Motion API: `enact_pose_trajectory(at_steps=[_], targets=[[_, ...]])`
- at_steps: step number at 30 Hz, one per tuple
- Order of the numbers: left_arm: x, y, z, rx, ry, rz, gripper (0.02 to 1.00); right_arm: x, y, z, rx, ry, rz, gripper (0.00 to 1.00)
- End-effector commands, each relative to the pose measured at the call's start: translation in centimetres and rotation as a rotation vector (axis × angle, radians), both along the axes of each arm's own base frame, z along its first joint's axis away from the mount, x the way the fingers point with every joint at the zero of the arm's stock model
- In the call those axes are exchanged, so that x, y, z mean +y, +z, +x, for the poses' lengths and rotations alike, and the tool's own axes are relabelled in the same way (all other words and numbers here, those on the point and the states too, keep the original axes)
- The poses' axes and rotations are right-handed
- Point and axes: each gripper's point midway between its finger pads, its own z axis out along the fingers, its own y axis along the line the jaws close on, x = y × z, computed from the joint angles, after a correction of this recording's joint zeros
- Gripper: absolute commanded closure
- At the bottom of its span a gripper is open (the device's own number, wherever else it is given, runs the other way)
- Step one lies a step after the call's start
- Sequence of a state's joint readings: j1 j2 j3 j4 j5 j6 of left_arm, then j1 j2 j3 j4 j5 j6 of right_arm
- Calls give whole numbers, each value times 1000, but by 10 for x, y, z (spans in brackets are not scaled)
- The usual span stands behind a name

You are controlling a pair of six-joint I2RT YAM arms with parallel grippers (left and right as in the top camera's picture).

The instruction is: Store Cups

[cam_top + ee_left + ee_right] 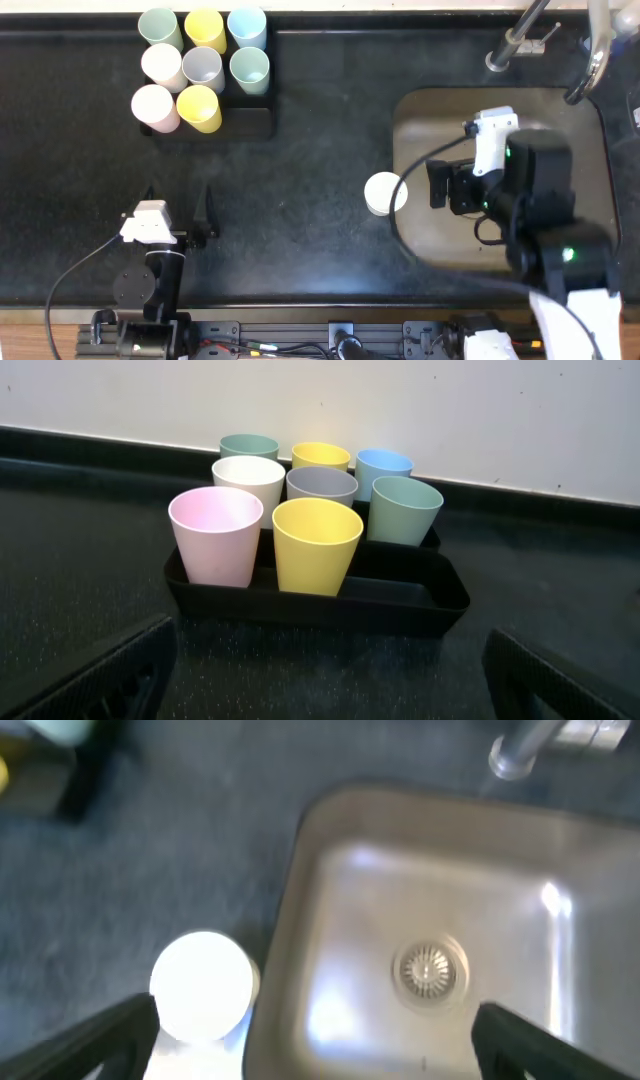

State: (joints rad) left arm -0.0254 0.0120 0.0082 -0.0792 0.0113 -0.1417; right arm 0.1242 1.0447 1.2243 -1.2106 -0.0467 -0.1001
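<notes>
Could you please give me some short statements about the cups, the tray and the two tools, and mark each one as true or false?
1. The black tray holds eight cups. True.
2. The right tool grips the white cup. False: it is open, and the cup stands free on the counter at the rim of the sink.
3. The tray's front row has one free place beside the yellow cup. True.
4. The left tool is shut on the pink cup. False: it is open and empty; that cup stands in the tray.

The white cup [202, 985] is washed out; upright or inverted unclear.
</notes>
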Motion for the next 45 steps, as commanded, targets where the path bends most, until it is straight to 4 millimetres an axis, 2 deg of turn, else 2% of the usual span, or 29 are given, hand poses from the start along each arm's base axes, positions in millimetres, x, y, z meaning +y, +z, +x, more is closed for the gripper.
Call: enact_pose_trajectory(at_steps=[1,3,6,19,26,30,37,39,40,45], targets=[[2,1,0,-4,11,11,18,12,-23,-9,197,29,44,3],[2,1,0,-4,11,11,18,18,-37,-16,299,37,76,3],[2,1,0,-4,11,11,18,18,-57,-20,424,8,73,5],[2,1,0,-4,11,11,18,18,-122,-2,670,-19,19,27],[2,1,0,-4,11,11,18,34,-133,15,632,10,23,36],[2,1,0,-4,11,11,18,45,-136,19,627,32,41,49],[2,1,0,-4,11,11,18,48,-150,20,664,38,19,91],[2,1,0,-4,11,11,18,52,-152,21,664,50,14,154],[2,1,0,-4,11,11,18,54,-153,21,660,56,13,220],[2,1,0,-4,11,11,18,60,-153,23,650,56,16,763]])
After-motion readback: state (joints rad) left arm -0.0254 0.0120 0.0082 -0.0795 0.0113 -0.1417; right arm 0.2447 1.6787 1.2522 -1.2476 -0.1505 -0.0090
